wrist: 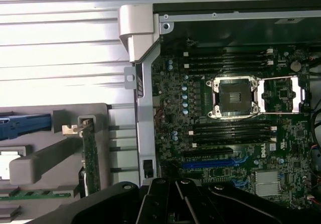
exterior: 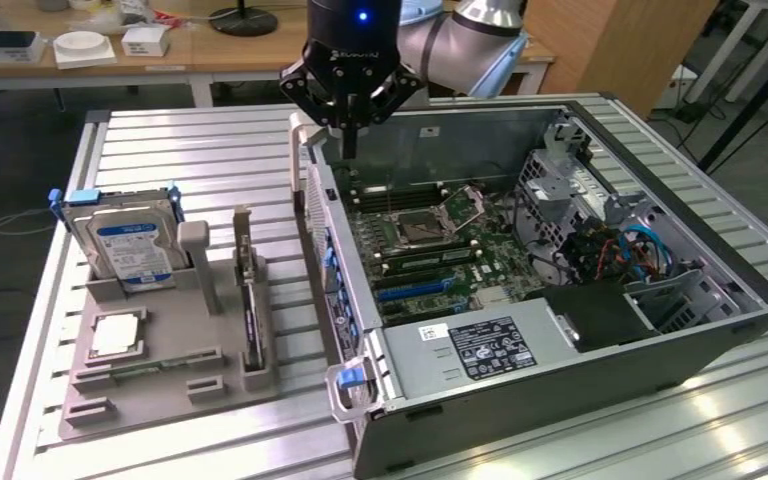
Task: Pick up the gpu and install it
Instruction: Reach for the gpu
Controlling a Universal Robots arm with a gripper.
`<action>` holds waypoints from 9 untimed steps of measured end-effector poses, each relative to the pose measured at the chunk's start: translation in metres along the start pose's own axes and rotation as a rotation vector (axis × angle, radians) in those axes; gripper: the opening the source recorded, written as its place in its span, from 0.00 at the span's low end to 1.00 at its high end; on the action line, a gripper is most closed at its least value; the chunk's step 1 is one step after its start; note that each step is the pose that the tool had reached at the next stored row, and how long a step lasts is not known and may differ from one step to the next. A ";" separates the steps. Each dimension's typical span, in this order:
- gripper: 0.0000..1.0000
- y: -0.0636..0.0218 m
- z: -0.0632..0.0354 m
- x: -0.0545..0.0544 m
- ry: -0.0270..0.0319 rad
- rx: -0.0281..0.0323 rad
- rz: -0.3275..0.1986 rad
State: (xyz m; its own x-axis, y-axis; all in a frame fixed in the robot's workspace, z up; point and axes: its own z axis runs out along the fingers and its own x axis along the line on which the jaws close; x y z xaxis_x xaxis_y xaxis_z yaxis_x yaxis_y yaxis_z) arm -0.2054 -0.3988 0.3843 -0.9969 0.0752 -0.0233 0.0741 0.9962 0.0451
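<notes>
The gpu (exterior: 249, 305) stands on edge in a slot of the grey holder (exterior: 157, 385), a thin dark card with a pale bracket at its far end. In the wrist view the gpu (wrist: 91, 156) appears edge-on beside the case wall. My gripper (exterior: 351, 148) hangs above the rear corner of the open computer case (exterior: 544, 400), over its wall nearest the holder. Its fingers are shut together with nothing between them. In the wrist view the gripper (wrist: 174, 201) is a dark mass at the bottom edge. A blue expansion slot (exterior: 418, 290) lies bare on the board.
A silver hard drive (exterior: 124, 245) with a blue-white label stands at the holder's back, a processor chip (exterior: 115, 335) lies in front of it. The case holds a power supply (exterior: 491, 345), a drive cage (exterior: 584, 190) and blue cables (exterior: 644, 250). The slatted table (exterior: 197, 150) ends at the exterior view's left.
</notes>
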 end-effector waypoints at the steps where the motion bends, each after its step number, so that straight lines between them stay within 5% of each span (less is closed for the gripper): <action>1: 0.11 -0.0001 0.0001 0.001 0.0000 0.0000 0.000; 9: 0.11 -0.0007 0.0011 0.008 0.0000 0.0000 0.000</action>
State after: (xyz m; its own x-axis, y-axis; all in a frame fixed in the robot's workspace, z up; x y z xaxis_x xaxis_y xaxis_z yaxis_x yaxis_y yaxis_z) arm -0.2135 -0.3988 0.3831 -0.9969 0.0753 -0.0233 0.0742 0.9962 0.0451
